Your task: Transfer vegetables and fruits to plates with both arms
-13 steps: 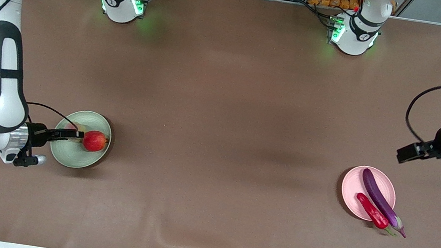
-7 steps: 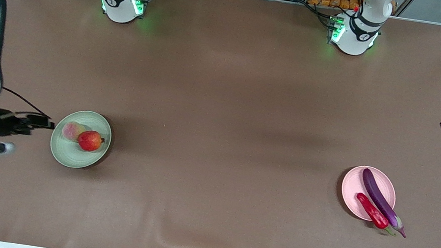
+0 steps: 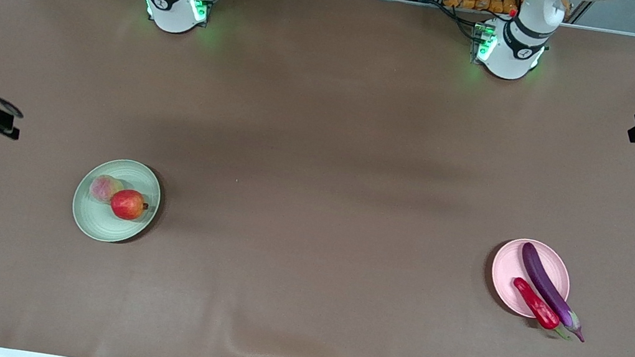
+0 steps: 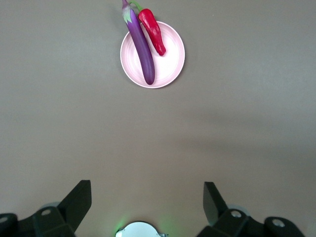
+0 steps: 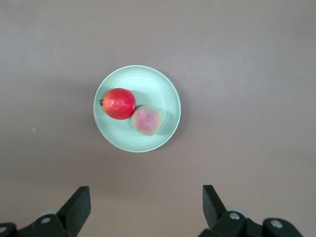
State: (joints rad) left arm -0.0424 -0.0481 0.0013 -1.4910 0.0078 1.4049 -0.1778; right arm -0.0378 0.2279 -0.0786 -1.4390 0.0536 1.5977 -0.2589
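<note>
Vegetables and fruits all lie on plates on a brown bench (image 3: 323, 141). The mint green plate (image 3: 96, 224), toward the right arm's end, carries a red pomegranate (image 3: 128, 204) and a pinkish peach (image 3: 103, 188) touching each other. The pink plate (image 3: 510, 271), toward the left arm's end, carries a purple eggplant (image 3: 544, 284) and a red chili pepper (image 3: 535, 303) side by side; both stick out past the rim on the part nearer the front camera.

The right gripper (image 5: 143, 210) hangs high at the bench edge at the right arm's end, well apart from the green plate. Its fingers (image 5: 76, 207) are spread wide and hold nothing. The left gripper (image 4: 145, 207) hangs high at the bench edge at the left arm's end, well apart from the pink plate, with its fingers (image 4: 79, 200) also wide and empty.

By the look of it, the transfer is complete and the step in hand is pulling both arms clear. To do this well, each arm should travel high and away from its plate, fingers kept apart, with no sweep low over the food. The overhanging eggplant and chili seem the likeliest to roll off if the pink plate is bumped. The round fruits could roll too.
</note>
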